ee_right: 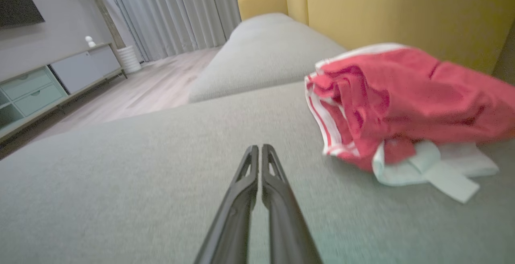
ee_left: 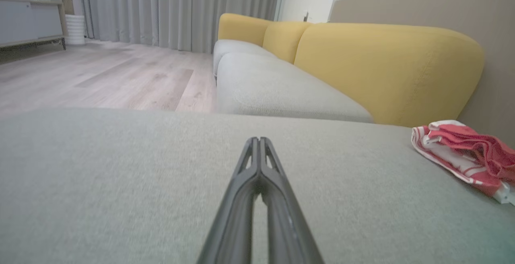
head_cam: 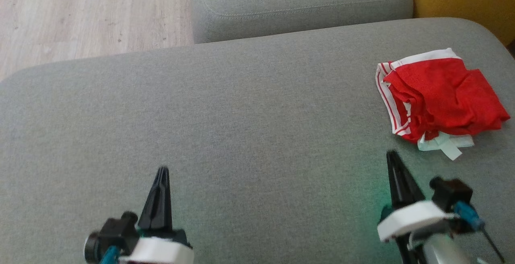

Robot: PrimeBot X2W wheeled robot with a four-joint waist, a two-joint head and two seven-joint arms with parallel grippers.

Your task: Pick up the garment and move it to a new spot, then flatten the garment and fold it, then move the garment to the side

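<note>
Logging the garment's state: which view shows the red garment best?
The head view: the whole red garment lies in sight from above. The right wrist view shows it close but blurred and cropped; the left wrist view, a low side-on strip.

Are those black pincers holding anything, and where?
Nothing. The left gripper is shut and the right gripper slightly open, both empty; the red garment lies apart on the cushion.

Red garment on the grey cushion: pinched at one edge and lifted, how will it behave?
The red garment lies crumpled in soft folds, so it will probably hang limp and unfold. It looks thin, so it is likely light. Its pale strip trails loose and may dangle.
</note>
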